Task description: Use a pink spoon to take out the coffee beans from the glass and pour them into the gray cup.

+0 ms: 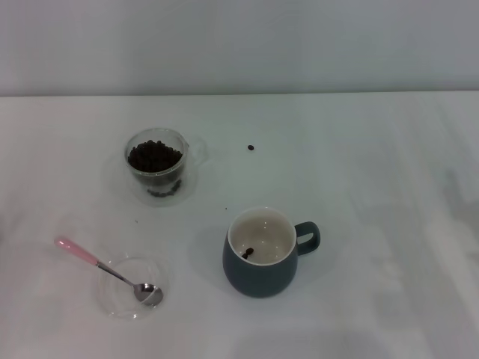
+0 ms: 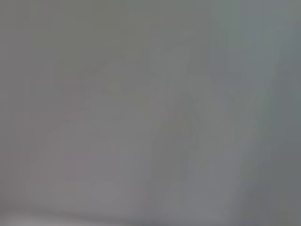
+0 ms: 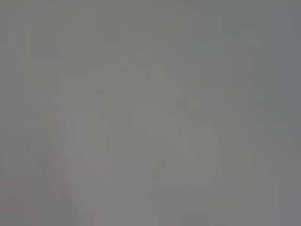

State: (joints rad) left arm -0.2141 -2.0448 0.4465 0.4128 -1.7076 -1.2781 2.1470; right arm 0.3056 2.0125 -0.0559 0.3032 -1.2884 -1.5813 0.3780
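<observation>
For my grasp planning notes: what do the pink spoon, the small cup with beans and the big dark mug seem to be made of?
Slim pink-handled spoon: shiny metal bowl that glints; matte handle, perhaps plastic or coated. Small clear glass cup: transparent glass, the beans show through its wall. Rounded blue-gray mug: likely glazed ceramic, opaque, cream inside. Neither gripper is in view.

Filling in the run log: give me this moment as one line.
pink spoon: bowl resting in clear dish | glass: full of coffee beans | gray cup: few beans inside | stray bean on table | grippers: unseen
</observation>
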